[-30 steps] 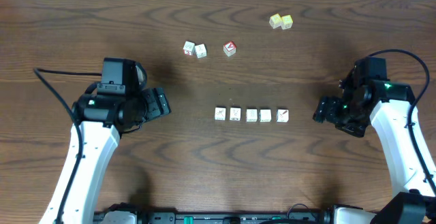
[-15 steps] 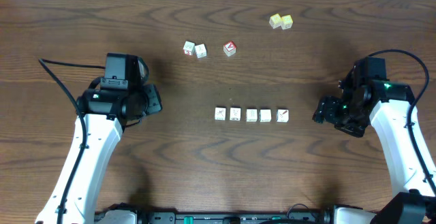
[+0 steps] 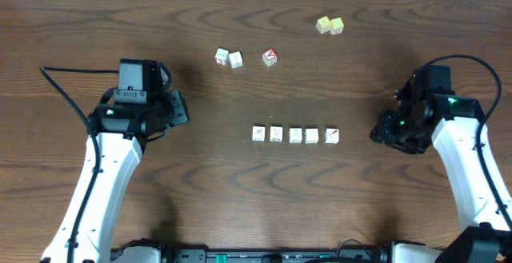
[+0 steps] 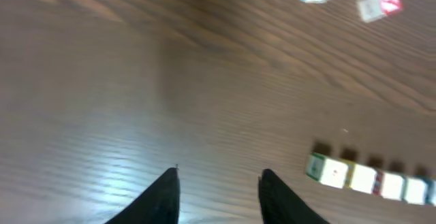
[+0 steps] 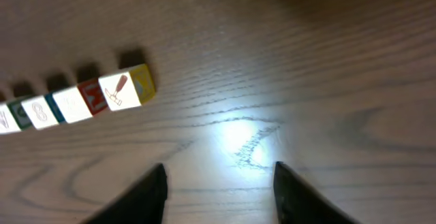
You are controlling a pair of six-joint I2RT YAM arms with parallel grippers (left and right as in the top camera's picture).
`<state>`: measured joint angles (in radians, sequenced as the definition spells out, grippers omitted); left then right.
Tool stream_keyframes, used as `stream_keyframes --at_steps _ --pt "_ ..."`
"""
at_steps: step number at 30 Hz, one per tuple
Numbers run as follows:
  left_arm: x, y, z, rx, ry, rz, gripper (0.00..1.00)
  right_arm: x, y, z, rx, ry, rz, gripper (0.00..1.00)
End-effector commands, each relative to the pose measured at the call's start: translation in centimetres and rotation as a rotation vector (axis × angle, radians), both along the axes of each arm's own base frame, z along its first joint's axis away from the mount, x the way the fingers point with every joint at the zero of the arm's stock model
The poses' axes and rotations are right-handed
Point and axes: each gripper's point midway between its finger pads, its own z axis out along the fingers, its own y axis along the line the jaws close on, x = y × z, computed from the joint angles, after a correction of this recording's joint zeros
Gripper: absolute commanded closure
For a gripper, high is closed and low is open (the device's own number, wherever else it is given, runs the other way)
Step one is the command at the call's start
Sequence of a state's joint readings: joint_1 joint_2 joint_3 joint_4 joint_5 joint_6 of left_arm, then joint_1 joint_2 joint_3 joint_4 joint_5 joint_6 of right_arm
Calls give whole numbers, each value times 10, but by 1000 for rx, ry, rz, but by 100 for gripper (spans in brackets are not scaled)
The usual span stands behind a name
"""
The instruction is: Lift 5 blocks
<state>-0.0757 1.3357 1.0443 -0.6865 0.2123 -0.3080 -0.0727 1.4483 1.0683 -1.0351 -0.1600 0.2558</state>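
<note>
Fingers on the left gripper stand part-way open with bare wood between them; I see nothing held. On the right gripper the fingers stand apart by a moderate gap, and only table shows between them, so that one holds nothing either.

From the overhead camera, the blocks lie in a straight left-to-right row of five just below the middle of the frame, each close beside the next, flat on the table. The left gripper is at the left of the frame, well apart from the row's left end and a little higher. The right gripper is at the right, near the row's right end but not touching it, and about level with it. The left wrist view catches the row at its lower right edge. The right wrist view has it at the left edge, the end block showing a yellow side face.

Toward the top of the overhead frame I see a pair of whitish cubes close together, a red-faced cube just right of them, and two pale yellow cubes side by side at upper right.
</note>
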Motion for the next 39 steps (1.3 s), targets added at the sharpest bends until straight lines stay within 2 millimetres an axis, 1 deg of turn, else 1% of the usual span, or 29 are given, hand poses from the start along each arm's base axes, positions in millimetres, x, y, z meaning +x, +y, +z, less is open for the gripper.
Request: stream_keyframes --at_steps 1,2,3,4,7,8,10,14,16,18,20,22,24,29,39 --pt "-1 -37 -4 -145 10 -185 66 -1 6 -4 3 -6 15 71" --pt "-1 -46 -5 -173 5 -235 67 -1 7 -5 3 -6 17 75" --pt "-1 -55 -6 -200 4 -280 69 -2 9 -8 6 -6 23 76" --pt "1 -59 -9 -209 8 -294 71 -3 10 -10 7 -4 26 77" --pt "6 -63 -24 -209 34 -303 80 -8 13 -17 9 13 31 80" --pt "10 -64 -33 -210 51 -300 88 -11 14 -21 9 22 33 82" --pt "13 -64 -45 -211 75 -297 93 -13 14 -26 9 28 34 84" --pt "14 -62 -68 -216 151 -244 93 -16 14 -32 10 34 26 87" --pt "12 -62 -76 -220 179 -235 93 -15 14 -33 12 31 15 93" --pt "10 -62 -83 -222 205 -233 93 -12 14 -34 14 18 -1 99" --pt "7 -63 -87 -232 229 -235 93 -5 14 -36 16 -10 -20 99" --pt "2 -67 -88 -262 252 -243 93 -1 14 -40 19 -33 -37 99" --pt "-3 -72 -87 -284 270 -254 93 0 14 -43 23 -38 -52 99" --pt "-20 -79 -90 -264 316 -321 92 1 14 -43 24 -44 -59 99" --pt "-22 -79 -92 -250 320 -331 93 -2 13 -41 17 -32 -29 99"
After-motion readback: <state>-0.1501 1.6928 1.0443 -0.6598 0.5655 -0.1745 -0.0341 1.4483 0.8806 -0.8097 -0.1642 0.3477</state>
